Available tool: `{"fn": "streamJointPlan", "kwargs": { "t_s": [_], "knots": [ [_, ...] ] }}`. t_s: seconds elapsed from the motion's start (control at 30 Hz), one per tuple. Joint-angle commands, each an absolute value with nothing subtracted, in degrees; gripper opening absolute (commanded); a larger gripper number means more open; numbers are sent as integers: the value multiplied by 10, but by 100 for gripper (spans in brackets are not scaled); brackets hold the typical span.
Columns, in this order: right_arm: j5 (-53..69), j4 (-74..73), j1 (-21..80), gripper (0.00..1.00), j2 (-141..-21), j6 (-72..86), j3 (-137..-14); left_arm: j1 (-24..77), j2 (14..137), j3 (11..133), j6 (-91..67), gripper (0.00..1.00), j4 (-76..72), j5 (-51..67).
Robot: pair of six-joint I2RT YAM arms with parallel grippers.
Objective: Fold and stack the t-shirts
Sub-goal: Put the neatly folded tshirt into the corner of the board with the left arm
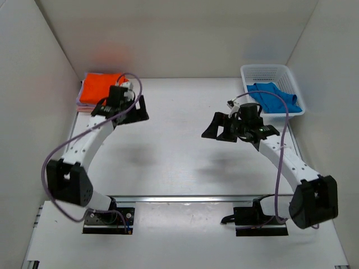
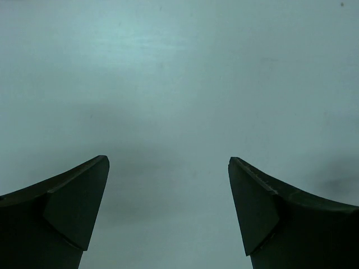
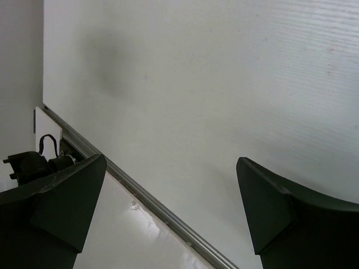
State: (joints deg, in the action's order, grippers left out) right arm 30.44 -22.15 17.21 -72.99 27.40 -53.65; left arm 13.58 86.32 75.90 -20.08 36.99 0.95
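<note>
From above, the orange t-shirt (image 1: 100,87) lay folded flat in the far left corner of the counter (image 1: 179,151). A sliver of paler cloth (image 1: 79,102) showed under its left edge, most likely other shirts stacked beneath it, though it was too small to be sure. The blue t-shirt (image 1: 275,98) sat crumpled in the white mesh basket (image 1: 263,68) at the far right. The left claw (image 1: 122,114) hung just beside the orange pile, apart and holding nothing. The right claw (image 1: 220,130) hovered over the bare middle of the counter, near the basket but turned away from it, also apart and empty.

At the left wrist, the left claw (image 2: 168,162) showed both fingers spread wide over plain counter, with no cloth in sight.

At the right wrist, the right claw (image 3: 171,159) was likewise spread and empty. Past its fingers lay bare counter, the metal rail (image 3: 151,204) along the near edge, and a black fitting with a cable (image 3: 31,163) at the left. No shirt appeared in this view.

By my reading, the orange shirt was done and the work stood between garments, with the blue one next. That would call for the right arm to swing round to the basket, pinch the blue cloth and draw it out onto the open middle of the counter. The left arm could then help spread it flat before folding. Loose cloth could snag on the mesh or come out bunched.
</note>
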Motion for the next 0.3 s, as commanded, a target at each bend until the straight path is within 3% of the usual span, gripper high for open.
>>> {"fn": "streamJointPlan", "kwargs": {
  "t_s": [0.0, 0.1, 0.27],
  "knots": [
    [312, -196, 143, 99, -669, 259, -510, 113, 724, 664, -239, 98, 317, 42],
    [323, -178, 126, 99, -641, 267, -483, 122, 642, 571, -255, 99, 301, 61],
    [325, -153, 133, 99, -608, 280, -441, 127, 632, 558, -238, 99, 343, 71]
  ]
}}
